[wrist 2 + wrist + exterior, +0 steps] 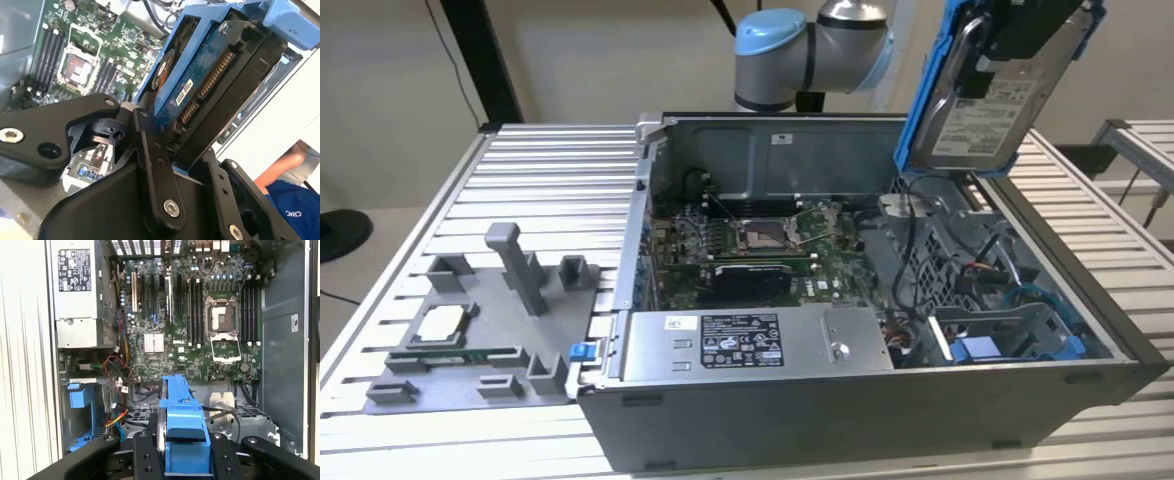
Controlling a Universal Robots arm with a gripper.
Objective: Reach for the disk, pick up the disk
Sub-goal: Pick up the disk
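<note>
The disk (983, 112), a silver-grey drive with a white label in a bright blue bracket, hangs upright in the air above the far right corner of the open computer case (854, 420). My gripper (1025, 30) is shut on its upper end. In the second wrist view the black fingers (152, 160) clamp the disk (220, 75), whose connector edge and blue circuit board face the camera. In the first wrist view the blue bracket of the disk (181, 415) sits between the two fingers, well above the motherboard (200, 320).
The case holds a grey power supply (747, 345) with a sticker, and blue drive bays (1014, 345) at the exterior view's right. A grey fixture plate (467, 340) with a small square chip (443, 322) lies on the slatted table. A person's arm (282, 172) shows beside the table.
</note>
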